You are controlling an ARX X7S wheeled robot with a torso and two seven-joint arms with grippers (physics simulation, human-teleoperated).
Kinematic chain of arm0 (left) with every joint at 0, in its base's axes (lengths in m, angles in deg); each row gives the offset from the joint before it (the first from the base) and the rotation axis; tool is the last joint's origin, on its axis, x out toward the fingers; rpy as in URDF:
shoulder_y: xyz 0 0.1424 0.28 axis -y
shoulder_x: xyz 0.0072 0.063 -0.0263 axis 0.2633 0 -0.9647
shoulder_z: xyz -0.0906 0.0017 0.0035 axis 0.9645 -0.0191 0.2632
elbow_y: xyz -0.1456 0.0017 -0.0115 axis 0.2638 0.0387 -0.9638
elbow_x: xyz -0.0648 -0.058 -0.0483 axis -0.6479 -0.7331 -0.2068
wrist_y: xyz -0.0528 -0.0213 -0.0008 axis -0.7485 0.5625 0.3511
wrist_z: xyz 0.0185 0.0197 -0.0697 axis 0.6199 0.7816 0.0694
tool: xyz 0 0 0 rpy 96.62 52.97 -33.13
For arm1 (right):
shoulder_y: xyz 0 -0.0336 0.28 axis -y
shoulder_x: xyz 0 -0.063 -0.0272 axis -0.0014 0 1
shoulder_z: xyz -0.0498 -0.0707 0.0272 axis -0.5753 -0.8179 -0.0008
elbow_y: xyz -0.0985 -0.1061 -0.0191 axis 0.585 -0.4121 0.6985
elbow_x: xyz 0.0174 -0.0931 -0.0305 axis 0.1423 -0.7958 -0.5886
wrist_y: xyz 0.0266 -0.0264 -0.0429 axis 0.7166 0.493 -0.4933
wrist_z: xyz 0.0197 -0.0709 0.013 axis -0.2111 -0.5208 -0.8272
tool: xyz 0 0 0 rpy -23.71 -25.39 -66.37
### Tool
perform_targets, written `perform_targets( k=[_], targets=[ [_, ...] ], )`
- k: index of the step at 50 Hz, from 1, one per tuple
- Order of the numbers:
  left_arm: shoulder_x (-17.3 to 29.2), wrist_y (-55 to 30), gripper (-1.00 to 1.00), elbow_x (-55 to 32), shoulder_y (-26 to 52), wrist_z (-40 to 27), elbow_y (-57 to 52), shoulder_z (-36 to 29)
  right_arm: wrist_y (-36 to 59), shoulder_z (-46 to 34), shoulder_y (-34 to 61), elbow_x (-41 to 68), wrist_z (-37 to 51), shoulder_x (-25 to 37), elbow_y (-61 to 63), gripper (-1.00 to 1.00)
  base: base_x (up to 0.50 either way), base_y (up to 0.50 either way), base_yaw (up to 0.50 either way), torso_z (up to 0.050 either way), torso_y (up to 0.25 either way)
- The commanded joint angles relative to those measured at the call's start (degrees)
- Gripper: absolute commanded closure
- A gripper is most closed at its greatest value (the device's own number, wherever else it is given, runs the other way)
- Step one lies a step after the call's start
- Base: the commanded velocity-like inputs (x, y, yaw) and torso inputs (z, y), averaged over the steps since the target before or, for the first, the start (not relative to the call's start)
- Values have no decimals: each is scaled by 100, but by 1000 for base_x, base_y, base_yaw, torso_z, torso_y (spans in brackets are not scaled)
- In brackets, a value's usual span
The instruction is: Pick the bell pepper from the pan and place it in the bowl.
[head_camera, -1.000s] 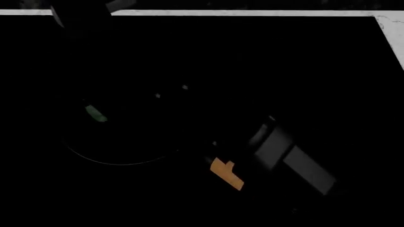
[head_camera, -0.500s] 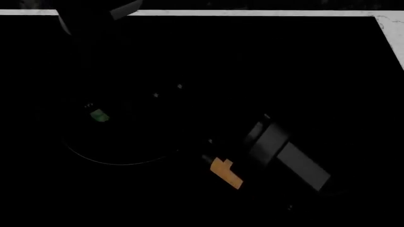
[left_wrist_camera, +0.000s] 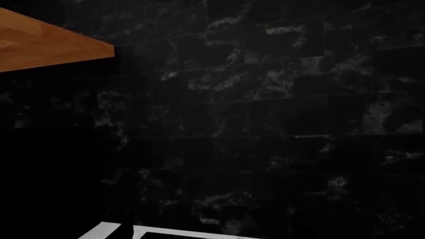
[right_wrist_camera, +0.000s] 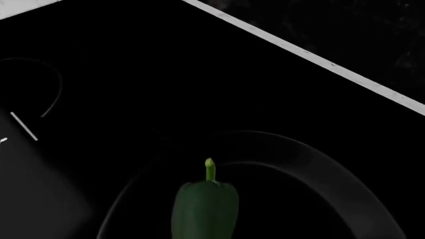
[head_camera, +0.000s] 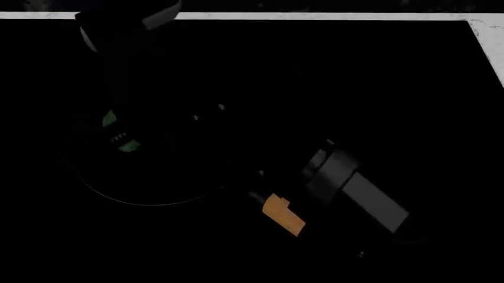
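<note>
The scene is very dark. The bell pepper lies in the black pan, close in front of the right wrist camera with its pale stem pointing away. In the head view only two green patches of the pepper show, with a dark part of my right gripper across it; its jaws cannot be made out. The pan's rim shows as a faint arc and its wooden handle points right. My left arm is a dark shape at the far left. The bowl is out of view.
The black counter ends at a white edge along the back and the right. The left wrist view shows a black marbled wall and the corner of a wooden shelf. A faint ring mark lies on the counter beside the pan.
My right arm has crept up and left toward the pepper, and a dark part now splits the green patch in two. My left arm's end has shifted right along the back edge.
</note>
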State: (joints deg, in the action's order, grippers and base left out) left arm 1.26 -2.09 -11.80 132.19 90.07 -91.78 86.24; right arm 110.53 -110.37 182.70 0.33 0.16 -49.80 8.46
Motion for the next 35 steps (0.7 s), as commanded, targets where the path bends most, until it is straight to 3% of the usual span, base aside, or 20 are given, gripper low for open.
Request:
perform_targets(
  k=[1,35],
  targets=[
    [20,-9,-100,-67,-48,-77,-25,23,-13,-96,3,-63,-188,-33,-162,-100,0,0,0,0,0],
    [13,56,-100,-275,-178,-254,-49,93,-143,-346,-50,-240,-541,-172,-544,-100,0,0,0,0,0]
  ],
)
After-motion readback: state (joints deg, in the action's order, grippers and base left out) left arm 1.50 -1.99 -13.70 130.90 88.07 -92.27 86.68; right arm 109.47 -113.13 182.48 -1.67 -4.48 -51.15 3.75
